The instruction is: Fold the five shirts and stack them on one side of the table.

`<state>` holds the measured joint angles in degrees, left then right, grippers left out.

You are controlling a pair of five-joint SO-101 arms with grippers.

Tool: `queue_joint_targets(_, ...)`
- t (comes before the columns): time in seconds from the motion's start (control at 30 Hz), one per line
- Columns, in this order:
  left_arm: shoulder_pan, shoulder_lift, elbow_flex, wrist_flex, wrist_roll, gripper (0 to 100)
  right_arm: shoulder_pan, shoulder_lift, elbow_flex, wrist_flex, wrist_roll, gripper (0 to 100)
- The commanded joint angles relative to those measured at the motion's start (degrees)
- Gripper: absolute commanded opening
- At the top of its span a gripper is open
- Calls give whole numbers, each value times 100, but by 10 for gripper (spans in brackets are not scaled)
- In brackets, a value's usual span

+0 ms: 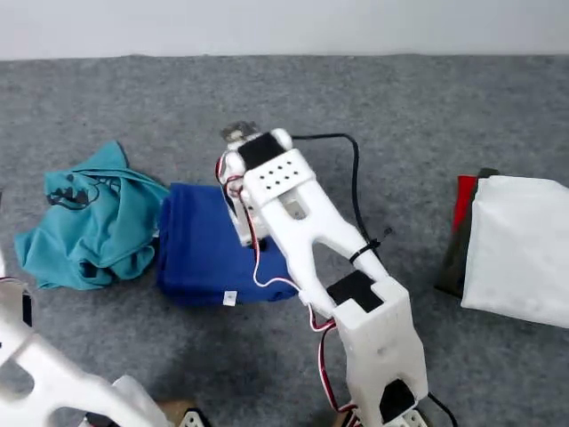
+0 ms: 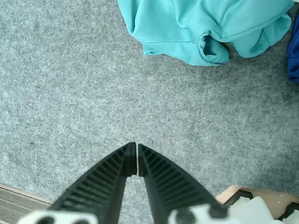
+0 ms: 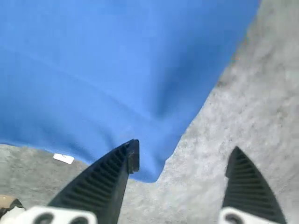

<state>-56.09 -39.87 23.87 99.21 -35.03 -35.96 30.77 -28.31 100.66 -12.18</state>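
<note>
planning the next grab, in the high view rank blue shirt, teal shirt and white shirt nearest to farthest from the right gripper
1. blue shirt, just below the right gripper
2. teal shirt, beside it, table's left
3. white shirt, far right edge

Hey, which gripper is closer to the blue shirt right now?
Right. The right gripper hangs open at the blue shirt's edge, one finger over the cloth. The left gripper, shut, is over bare carpet, apart from it and closer to the teal shirt.
</note>
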Motion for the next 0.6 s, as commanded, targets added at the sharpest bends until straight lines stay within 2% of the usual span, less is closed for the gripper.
queue_joint_targets(0.0,-18,-132,-207,53,53,15,-101,-382,79,207,-176,316)
queue_joint_targets(0.23,0,-132,-207,44,53,15,-233,541,35,154,-185,315)
queue_joint_targets(0.57,0,-123,-207,35,53,15,-347,1780,26,-532,-185,314)
